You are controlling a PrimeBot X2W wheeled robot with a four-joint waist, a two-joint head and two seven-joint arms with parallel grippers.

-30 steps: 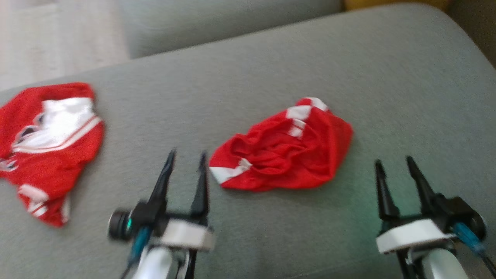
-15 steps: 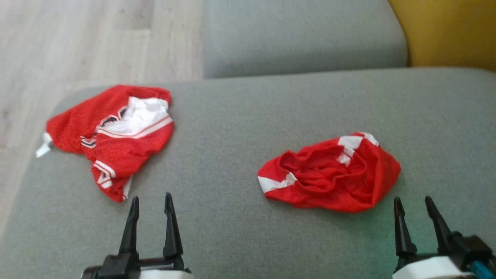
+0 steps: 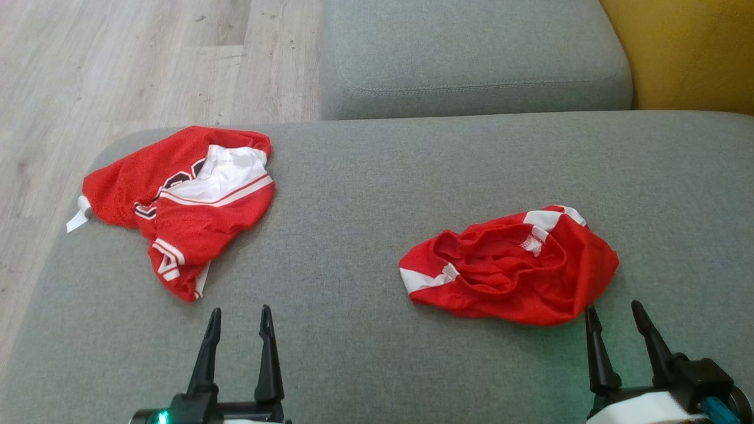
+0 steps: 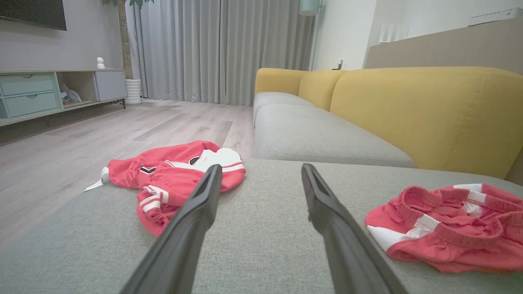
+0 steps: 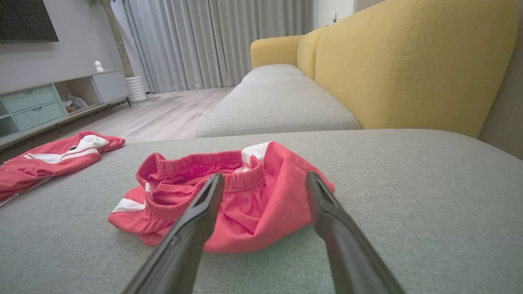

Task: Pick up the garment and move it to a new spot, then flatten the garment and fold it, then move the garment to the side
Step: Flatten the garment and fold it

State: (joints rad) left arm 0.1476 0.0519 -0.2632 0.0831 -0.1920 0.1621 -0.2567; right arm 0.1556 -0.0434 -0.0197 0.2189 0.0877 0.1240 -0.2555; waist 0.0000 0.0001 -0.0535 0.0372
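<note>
Both the left gripper (image 3: 241,309) and the right gripper (image 3: 613,306) hovered with fingers spread and empty over the grey sofa cushion (image 3: 365,235). The red shorts (image 3: 512,268) lay crumpled just ahead of the right gripper, and a red jersey (image 3: 177,197) well apart. Lifting, flattening and folding apparently all remained.

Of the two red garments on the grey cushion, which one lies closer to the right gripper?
The crumpled red shorts with the elastic waistband, just ahead of the right gripper; the red and white jersey lies far to the left.
</note>
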